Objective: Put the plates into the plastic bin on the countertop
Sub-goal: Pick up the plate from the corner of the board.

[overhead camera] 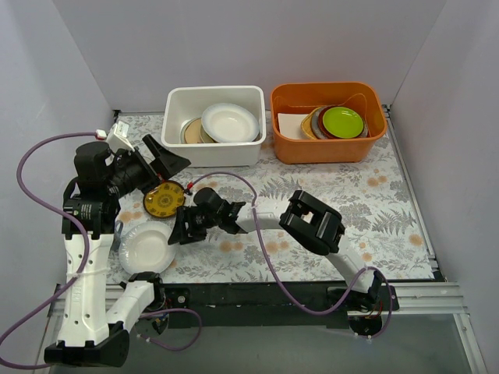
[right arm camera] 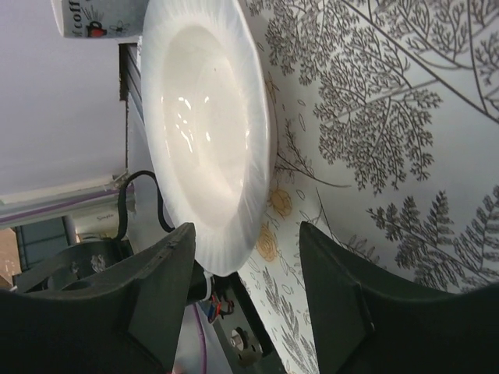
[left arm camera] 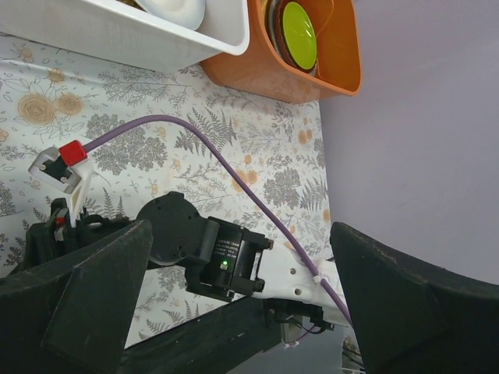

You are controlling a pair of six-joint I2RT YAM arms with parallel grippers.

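The white plastic bin (overhead camera: 181, 148) stands at the back and holds a white deep plate (overhead camera: 230, 122) over a woven bamboo plate (overhead camera: 191, 131). A small dark-yellow patterned plate (overhead camera: 164, 201) lies on the fern-print countertop (overhead camera: 351, 202). My left gripper (overhead camera: 171, 167) hovers just behind it, open and empty; its jaws stand wide apart in the left wrist view (left arm camera: 238, 230). A plain white plate (overhead camera: 146, 247) lies at the front left. My right gripper (overhead camera: 181, 231) is open at its right rim. In the right wrist view (right arm camera: 245, 234) the plate's (right arm camera: 207, 117) edge sits between the jaws, ungripped.
An orange tub (overhead camera: 327, 144) beside the bin holds a stack topped by a lime-green plate (overhead camera: 343, 121). A printed mug (right arm camera: 101, 17) stands beyond the white plate. A purple cable (overhead camera: 234, 181) crosses the cloth. Grey walls close in the sides and back.
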